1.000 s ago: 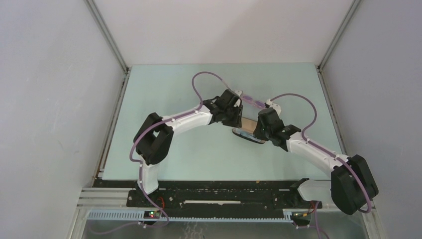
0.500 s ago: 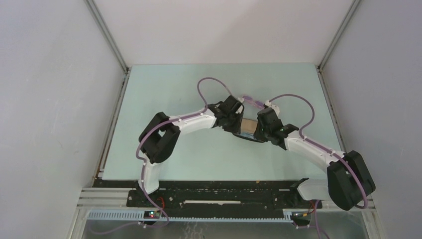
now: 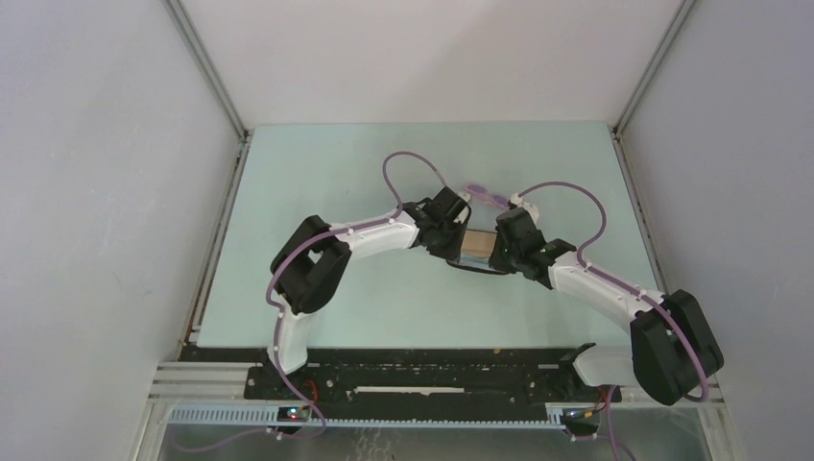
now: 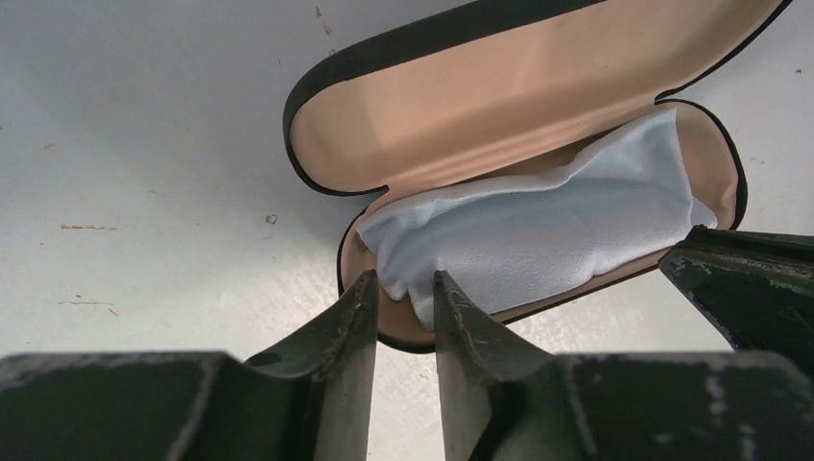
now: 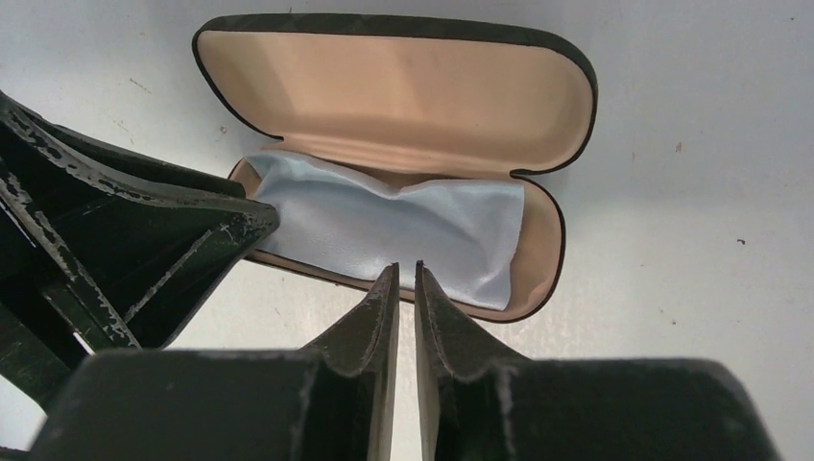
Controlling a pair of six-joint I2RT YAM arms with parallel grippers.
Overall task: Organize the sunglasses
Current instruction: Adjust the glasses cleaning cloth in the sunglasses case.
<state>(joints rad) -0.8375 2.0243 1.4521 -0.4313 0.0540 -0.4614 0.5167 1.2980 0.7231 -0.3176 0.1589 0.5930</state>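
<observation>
Over on the left side of the tabletop point(image 3: 317, 192), the left arm reached in toward the middle, and its gripper point(image 4: 403, 280) hung at the left end of the open black case point(image 4: 480, 106). Its fingers point(image 4: 357, 317) stood slightly apart, a narrow gap between them. Through that gap showed the case's near rim and a corner of the light blue cloth point(image 4: 557, 230). Whether the tips touched the rim, the wrist view did not settle.

The case lay wide open at mid-table between the two arms, tan lining up and lid flat on the far side. The cloth sat crumpled in the near half and filled most of it.

Just beyond the case, on its far side, lay the sunglasses point(image 3: 488, 196), a slim pink-purple pair on the bare tabletop, outside the case. From above, the pair looked close to the lid's far edge. Contact could not be judged.

On the right, the right gripper point(image 5: 405, 269) came in at the case's near rim, toward the right end. Its fingers point(image 5: 379, 317) were all but together, only a sliver of light between them, and nothing was seen caught there. The tips pointed at the cloth's near edge. Both grippers crowded the case, one on each end, with neither on the sunglasses.
</observation>
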